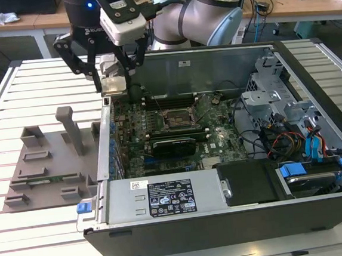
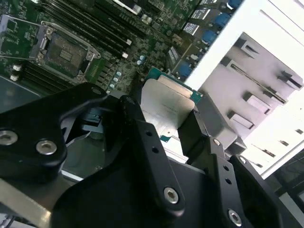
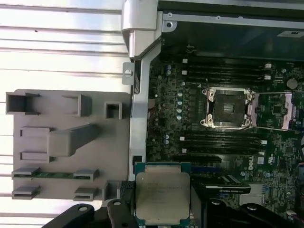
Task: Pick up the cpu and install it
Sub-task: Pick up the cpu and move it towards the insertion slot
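gripper (image 1: 114, 84) clamped on cpu (image 3: 163, 192), over mobo (image 3: 171, 123) edge by case wall (image 3: 140, 99); socket (image 3: 228, 108) well apart

Bright light; slatted table (image 3: 61, 42) glares, perhaps overexposed.

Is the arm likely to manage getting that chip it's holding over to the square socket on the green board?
Probably yes. The gripper holds the cpu above the edge of the case, which is open on top. Nothing stands over the socket, and its cover looks flipped open.

In the second wrist view the claw (image 2: 164, 119) covers part of the cpu (image 2: 167, 100)
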`<action>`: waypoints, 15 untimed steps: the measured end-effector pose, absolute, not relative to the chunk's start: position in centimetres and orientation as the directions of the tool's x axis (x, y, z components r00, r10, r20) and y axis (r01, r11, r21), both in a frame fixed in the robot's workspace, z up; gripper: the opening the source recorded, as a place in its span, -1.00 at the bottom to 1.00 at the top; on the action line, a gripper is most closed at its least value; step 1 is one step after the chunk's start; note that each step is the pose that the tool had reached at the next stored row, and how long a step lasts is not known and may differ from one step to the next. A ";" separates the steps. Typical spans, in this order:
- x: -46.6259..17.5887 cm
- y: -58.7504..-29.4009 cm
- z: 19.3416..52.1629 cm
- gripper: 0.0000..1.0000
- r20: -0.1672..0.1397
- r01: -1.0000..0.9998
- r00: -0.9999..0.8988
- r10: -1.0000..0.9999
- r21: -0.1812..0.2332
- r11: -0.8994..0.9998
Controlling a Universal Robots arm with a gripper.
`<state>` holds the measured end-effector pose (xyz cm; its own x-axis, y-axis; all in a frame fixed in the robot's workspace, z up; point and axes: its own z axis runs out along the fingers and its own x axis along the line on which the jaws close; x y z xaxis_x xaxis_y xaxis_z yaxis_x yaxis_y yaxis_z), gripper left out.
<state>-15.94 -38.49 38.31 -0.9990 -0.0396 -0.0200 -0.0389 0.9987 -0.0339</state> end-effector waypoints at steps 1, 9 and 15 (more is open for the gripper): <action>-15.4 -38.5 38.2 0.09 -0.020 -0.039 -0.999 -0.040 -0.034 0.999; -12.4 -38.3 37.8 0.09 -0.020 -0.039 -0.999 -0.040 -0.034 0.999; -10.4 -38.3 37.3 0.09 -0.020 -0.039 -0.999 -0.040 -0.034 0.999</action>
<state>-10.43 -38.27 37.33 -0.9990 -0.0397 -0.0198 -0.0390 0.9987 -0.0339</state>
